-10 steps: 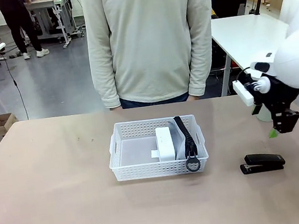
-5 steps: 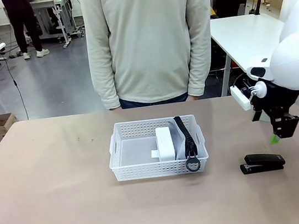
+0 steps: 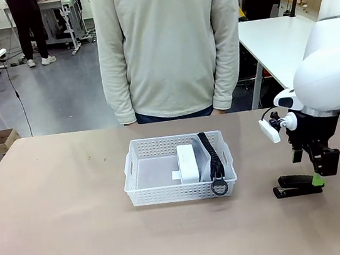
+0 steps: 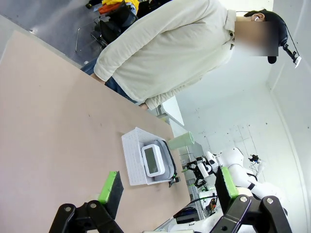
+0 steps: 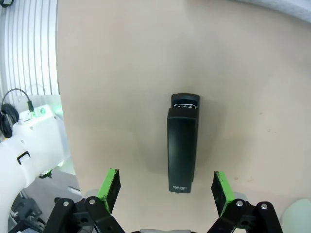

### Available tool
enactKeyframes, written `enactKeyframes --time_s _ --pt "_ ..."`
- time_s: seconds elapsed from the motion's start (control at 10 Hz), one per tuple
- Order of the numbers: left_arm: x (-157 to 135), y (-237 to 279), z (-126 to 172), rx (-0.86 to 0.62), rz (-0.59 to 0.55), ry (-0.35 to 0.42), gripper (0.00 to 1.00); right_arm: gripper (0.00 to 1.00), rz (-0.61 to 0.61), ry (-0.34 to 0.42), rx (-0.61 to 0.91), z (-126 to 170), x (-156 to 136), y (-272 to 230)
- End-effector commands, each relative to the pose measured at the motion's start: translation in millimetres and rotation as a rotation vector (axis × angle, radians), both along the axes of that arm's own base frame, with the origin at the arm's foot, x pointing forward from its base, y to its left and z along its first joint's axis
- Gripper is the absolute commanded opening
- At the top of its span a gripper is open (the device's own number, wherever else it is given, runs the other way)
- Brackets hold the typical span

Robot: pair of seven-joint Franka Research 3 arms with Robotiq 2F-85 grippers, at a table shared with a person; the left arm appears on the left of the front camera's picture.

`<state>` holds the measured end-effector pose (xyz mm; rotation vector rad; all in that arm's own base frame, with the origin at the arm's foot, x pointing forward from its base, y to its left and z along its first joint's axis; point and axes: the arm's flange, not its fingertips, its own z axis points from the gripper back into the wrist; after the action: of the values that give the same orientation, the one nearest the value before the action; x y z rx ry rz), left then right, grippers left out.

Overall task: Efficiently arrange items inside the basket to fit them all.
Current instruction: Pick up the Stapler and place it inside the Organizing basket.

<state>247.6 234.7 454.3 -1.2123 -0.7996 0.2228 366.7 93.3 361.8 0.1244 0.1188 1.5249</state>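
Basket (image 3: pixel 160 194): white lattice one, sitting mid-table (image 3: pixel 55 213), long side facing the robot. You can also spot it from the left wrist cam (image 4: pixel 131 162).
Basket contents: two things, both squeezed into its right half. The left half is bare floor.
White block (image 3: pixel 188 163): stood up on its side, right beside the pouch. Looks like they're touching, but I can't say for sure.
Pouch (image 3: pixel 209 150): on edge along the right wall, black zipper facing up, ring pull (image 3: pixel 219 188) hanging over the front rim.
Stapler (image 3: pixel 298 184): outside the basket, flat on the table off to its right, well apart from it.
Cup (image 4: pixel 182 140): pale green, visible past the basket from the left wrist cam, over toward the right arm. Not in the basket.
Right gripper (image 3: pixel 316 176): pointing straight down at the stapler's right end. From its own cam (image 5: pixel 165 189) the jaws are spread wide, with the stapler (image 5: pixel 182 145) lying lengthwise between the green pads (image 5: pixel 111 187). Neither pad touches it, so no grip.
Left gripper (image 4: pixel 169 184): up in the air well off from the basket, jaws wide apart, nothing between them.
Person (image 3: pixel 171 45): standing at the far edge, arms down at their sides.
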Motion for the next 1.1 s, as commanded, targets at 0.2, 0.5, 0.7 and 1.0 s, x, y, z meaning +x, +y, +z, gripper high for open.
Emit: enactKeyframes --time_s 0.2,0.5,0.7,1.0 --pt "0 -2 -1 -0.001 -0.001 -0.031 1.00 1.00 -0.015 -0.034 -0.061 -28 -5 0" --pt "0 -2 -1 -0.001 -0.001 -0.031 1.00 1.00 -0.005 -0.130 -0.039 -49 -8 -4" --pt "0 -2 -1 -0.001 -0.001 -0.031 1.00 1.00 0.013 -0.093 -0.040 -55 -14 -6" --pt "0 -2 -1 -0.001 -0.001 -0.031 1.00 1.00 0.081 -0.037 -0.078 -64 -11 -1"
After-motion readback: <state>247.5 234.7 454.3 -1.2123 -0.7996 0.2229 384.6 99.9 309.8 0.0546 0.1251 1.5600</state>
